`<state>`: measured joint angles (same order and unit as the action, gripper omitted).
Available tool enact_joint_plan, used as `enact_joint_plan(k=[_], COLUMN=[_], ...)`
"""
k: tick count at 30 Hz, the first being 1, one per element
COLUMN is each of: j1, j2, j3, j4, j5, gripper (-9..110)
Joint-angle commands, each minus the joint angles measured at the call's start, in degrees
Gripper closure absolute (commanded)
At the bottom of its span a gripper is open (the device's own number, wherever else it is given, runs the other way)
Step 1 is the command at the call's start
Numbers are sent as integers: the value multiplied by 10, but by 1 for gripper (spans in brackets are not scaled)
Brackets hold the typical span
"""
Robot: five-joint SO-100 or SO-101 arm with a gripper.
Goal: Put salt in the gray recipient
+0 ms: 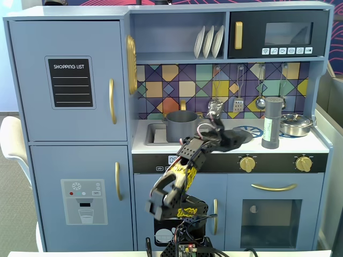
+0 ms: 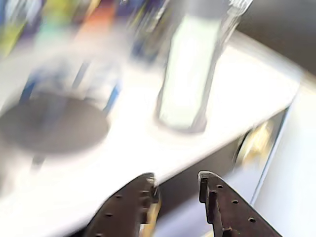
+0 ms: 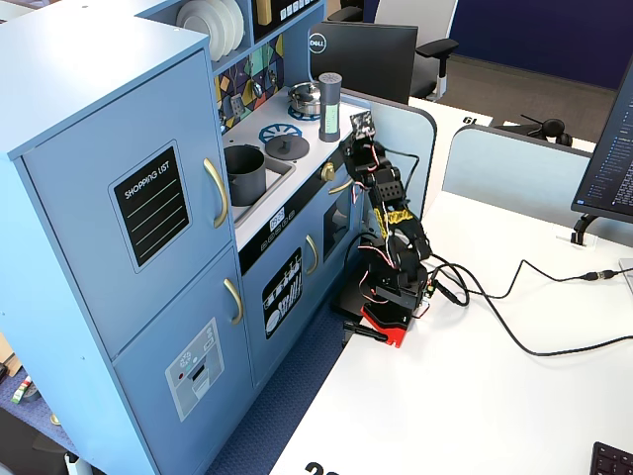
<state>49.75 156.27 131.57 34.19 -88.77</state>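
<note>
In a fixed view, the dark-gray pot sits left of centre in the toy kitchen's sink. The flat gray lid lies on the white counter mid-frame, and the salt shaker stands upright to its right, beside the silver lidded pan. In the blurred wrist view, the gripper at bottom centre looks slightly spread and empty, short of the shaker.
</note>
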Motion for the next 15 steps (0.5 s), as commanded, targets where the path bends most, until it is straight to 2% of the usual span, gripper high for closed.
enact_joint_plan(k=[1,10,15], j1=[16,18,28], j2=[-55,-122,-178], j3=[-50,-51,-53], j4=[-91,-206,-293], j5=[17,33,30], gripper=[90,56,53])
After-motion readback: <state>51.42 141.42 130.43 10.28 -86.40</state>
